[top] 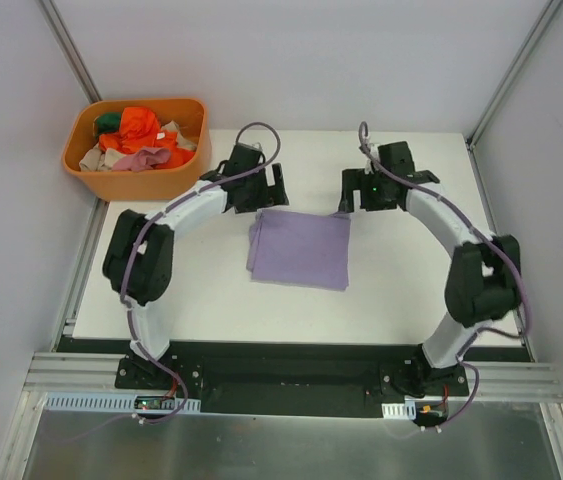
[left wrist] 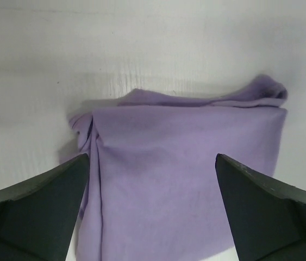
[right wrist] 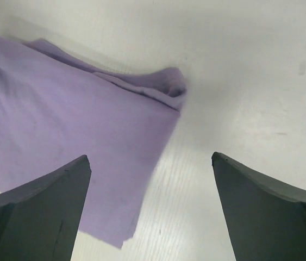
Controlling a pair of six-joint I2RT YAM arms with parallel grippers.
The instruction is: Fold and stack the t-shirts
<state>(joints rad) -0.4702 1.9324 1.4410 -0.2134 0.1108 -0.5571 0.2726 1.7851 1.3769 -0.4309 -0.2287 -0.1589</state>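
The two arms are bolted at the near edge of the bench (top: 401,290). In the middle of the bench lies the purple t-shirt (top: 299,250), folded into a flat square. At its far edge hang the left fingers (left wrist: 38,212) and the right fingers (right wrist: 38,209). Both pairs are spread wide and hold nothing. The left ones are by the shirt's far left corner. The right ones are by its far right corner.

I think a few things could go wrong from here. The far right corner of the shirt is bunched and curls up a bit. The left side has a crumpled crease. If the fingers pinch only the top layer there, the fold could pull open. If they come down and push sideways, the whole shirt may slide, because the bench looks smooth.

The bench is white with faint fine lines. Just past its far left corner sits an orange basket (top: 131,184) with more clothes (top: 139,125) in it, orange, pink, green and cream. Plain pale walls stand all around, with metal posts at the far corners.
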